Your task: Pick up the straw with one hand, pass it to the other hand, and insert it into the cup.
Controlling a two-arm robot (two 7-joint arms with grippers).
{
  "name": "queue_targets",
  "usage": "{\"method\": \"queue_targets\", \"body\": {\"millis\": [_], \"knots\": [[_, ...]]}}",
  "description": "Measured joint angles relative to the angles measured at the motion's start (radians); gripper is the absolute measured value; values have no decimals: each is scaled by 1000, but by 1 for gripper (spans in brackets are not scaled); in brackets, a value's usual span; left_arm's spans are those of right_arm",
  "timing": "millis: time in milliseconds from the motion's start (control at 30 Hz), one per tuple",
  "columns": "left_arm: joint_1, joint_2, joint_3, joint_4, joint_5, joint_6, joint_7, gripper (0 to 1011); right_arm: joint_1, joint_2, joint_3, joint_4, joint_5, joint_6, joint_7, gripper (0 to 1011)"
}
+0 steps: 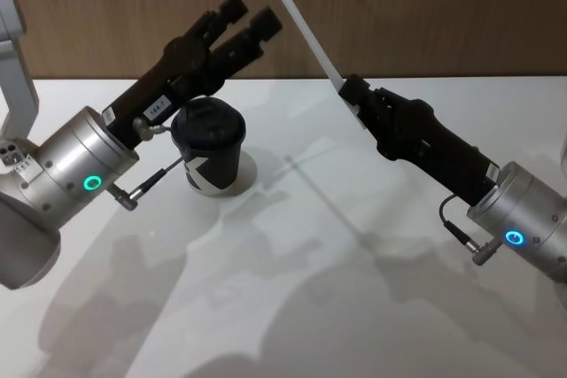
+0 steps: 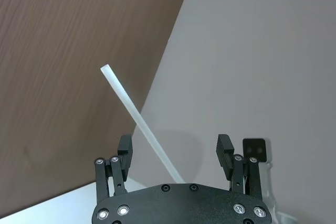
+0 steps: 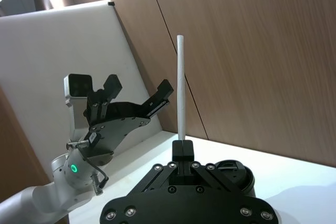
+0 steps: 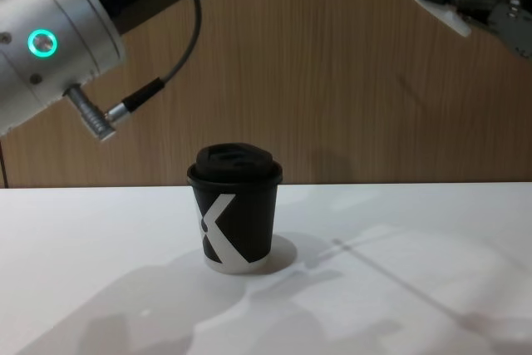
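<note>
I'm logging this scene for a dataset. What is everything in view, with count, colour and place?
straw: one, white, tilted in the air, up and to the right of the cup
cup: one, black with a white mark and black lid, upright on the table, left of centre
table: one, white, under the cup
wall: one, brown wood, behind the table
left gripper: one, black, open, in the air above the cup
right gripper: one, black, shut on the straw's lower end, in the air on the right
</note>
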Motion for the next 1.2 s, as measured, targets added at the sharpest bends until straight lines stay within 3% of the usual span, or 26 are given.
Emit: {"method": "queue_targets", "body": {"millis": [400, 1200], "knots": [[-39, -23, 10, 40, -61, 21, -17, 1003, -1, 0, -1, -1, 0, 0, 0, 0], [-140, -71, 62, 178, -100, 45, -40, 1003, -1, 0, -1, -2, 0, 0, 0, 0]]}}
